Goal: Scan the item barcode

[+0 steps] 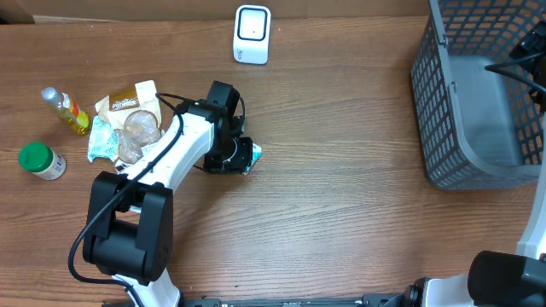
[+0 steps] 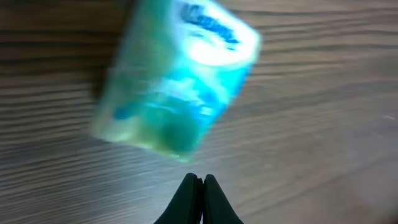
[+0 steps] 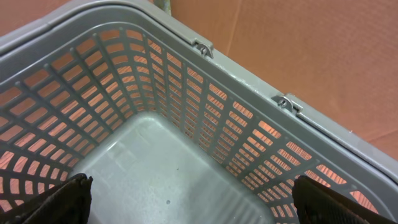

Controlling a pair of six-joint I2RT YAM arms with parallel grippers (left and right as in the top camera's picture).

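Note:
The item, a teal and white soft pack (image 1: pixel 253 156), lies on the wooden table just right of my left gripper (image 1: pixel 239 158). In the left wrist view the pack (image 2: pixel 177 81) is blurred and sits ahead of the fingertips, apart from them. My left gripper (image 2: pixel 201 179) is shut with nothing between its jaws. A white scanner (image 1: pixel 252 34) stands at the far edge of the table. My right gripper (image 3: pixel 193 190) hangs open above the grey basket (image 3: pixel 186 81), holding nothing. No barcode can be made out.
The grey mesh basket (image 1: pixel 426 94) fills the right side. At the left lie a small oil bottle (image 1: pixel 66 111), a green-lidded jar (image 1: pixel 41 160) and a pile of packets (image 1: pixel 128 124) under the left arm.

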